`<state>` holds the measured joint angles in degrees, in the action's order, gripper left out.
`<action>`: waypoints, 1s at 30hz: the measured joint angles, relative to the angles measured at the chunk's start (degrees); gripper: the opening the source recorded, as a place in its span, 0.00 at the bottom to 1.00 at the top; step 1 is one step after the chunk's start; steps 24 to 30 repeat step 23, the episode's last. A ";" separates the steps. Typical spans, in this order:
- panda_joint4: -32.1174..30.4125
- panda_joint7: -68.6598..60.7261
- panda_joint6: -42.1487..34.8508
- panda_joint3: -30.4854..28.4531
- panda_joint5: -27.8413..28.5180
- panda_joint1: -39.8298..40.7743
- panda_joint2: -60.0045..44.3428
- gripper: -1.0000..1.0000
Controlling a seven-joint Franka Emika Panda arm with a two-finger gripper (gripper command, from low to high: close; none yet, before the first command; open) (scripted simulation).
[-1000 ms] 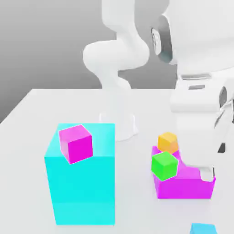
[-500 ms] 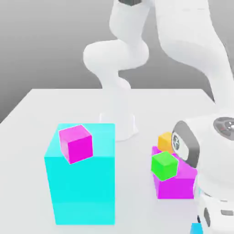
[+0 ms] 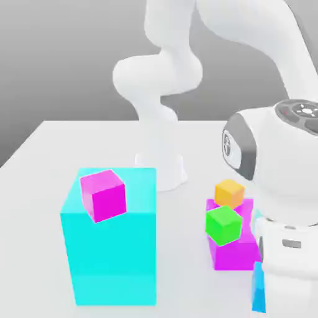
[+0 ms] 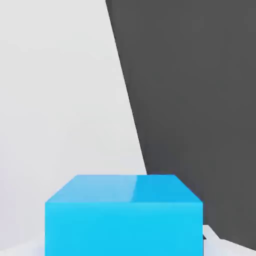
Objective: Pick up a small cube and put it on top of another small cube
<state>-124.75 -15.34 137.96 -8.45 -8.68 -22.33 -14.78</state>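
**Lifting the sky-blue cube at the table's near edge**

Lifting is the step I am in: my gripper (image 3: 266, 292) is pressed together on the small sky-blue cube (image 4: 124, 215), which fills the foreground of my hand view with its top face catching the light. In the exterior view a sliver of that cube shows low at the right, tucked beside my wrist, close to the front edge of the white table (image 3: 56, 143). It has left the surface.

Just beyond, on the magenta block (image 3: 239, 251), sit the green cube (image 3: 223, 225) and, a little farther, the orange cube (image 3: 229, 193), close together. Either seems a fair landing place. Well apart toward the exterior view's left stands the tall cyan block (image 3: 112, 248) with a magenta cube (image 3: 103, 195) on its top face.

Next, I judge, I must keep raising the load high enough to clear the green cube's top, carry it over squarely, and lower it flat and centred before letting go; a skewed descent could knock the target off its perch.
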 joint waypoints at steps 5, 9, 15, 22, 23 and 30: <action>-1.11 8.64 -8.35 -4.34 0.89 3.56 9.16 0.00; -2.14 17.38 -14.56 -6.05 4.31 8.70 16.93 0.00; -3.73 32.09 -23.66 -7.21 11.76 14.84 29.12 0.00; -10.03 34.02 -15.99 -7.89 12.62 16.22 27.93 1.00; -10.03 34.02 -15.99 -7.89 12.62 16.22 27.93 1.00; -10.03 34.02 -15.99 -7.89 12.62 16.22 27.93 1.00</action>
